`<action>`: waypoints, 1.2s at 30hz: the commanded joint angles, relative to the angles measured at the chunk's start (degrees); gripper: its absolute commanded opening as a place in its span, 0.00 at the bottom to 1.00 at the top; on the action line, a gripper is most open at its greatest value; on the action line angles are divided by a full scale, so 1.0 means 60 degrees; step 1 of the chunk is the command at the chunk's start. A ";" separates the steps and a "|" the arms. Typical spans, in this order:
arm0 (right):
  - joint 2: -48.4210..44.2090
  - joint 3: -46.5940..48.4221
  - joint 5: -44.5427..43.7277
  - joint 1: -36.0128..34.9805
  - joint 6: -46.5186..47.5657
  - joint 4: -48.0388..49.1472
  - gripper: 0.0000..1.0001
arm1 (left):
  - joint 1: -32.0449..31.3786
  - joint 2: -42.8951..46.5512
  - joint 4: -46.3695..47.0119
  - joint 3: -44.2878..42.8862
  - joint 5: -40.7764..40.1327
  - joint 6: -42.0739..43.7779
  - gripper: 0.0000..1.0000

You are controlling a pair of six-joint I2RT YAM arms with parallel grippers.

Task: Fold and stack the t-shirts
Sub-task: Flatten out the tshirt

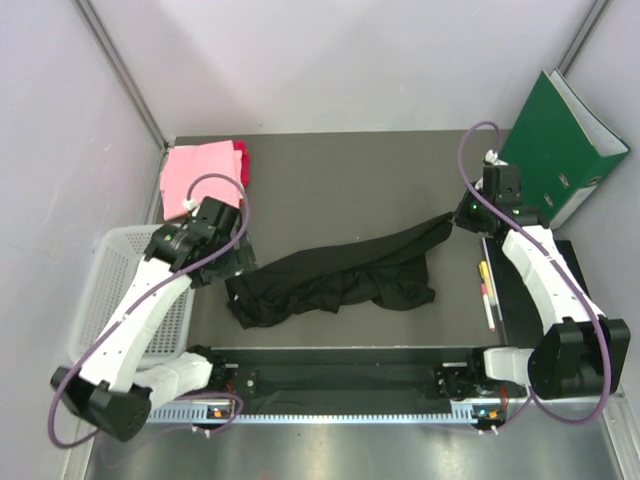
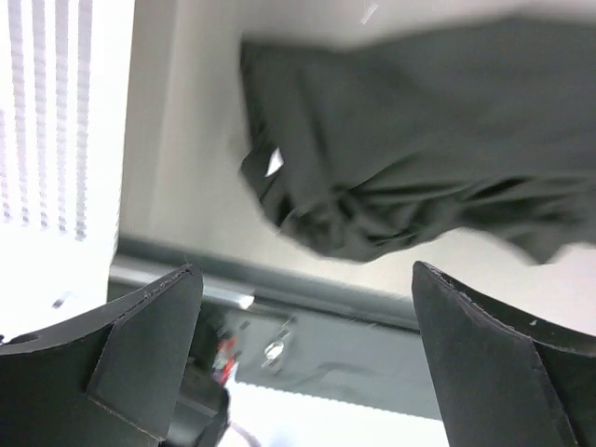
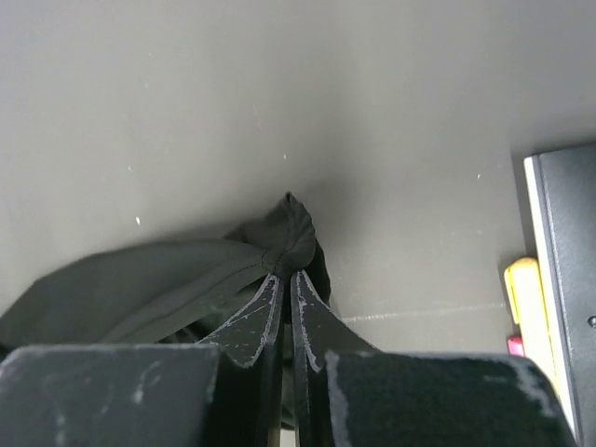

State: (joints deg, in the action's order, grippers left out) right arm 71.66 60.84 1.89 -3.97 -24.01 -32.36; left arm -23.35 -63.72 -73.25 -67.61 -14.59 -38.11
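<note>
Black t-shirt (image 1: 330,282) crumpled, outline unclear; right jaws pinch its corner.

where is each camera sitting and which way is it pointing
Top external: above and behind the bases, looking down on the table; the left arm and right arm show, with the black t-shirt between them.
Left wrist: on the left arm, looking down at the shirt's left end; the open left hand frames it.
Right wrist: on the right arm, looking low across the table; the right hand is shut on a shirt corner.
Shared: all three show the black t-shirt.
</note>
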 commanded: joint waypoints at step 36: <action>-0.0209 -0.0208 0.0813 0.0983 0.0325 0.0881 0.00 | 0.0537 -0.4570 0.0563 -0.3215 -0.1699 -0.0476 0.00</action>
State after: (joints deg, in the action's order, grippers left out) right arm 73.12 58.89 6.83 -0.91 -23.00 -29.63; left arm -20.99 -95.44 -68.16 -78.11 -18.33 -41.82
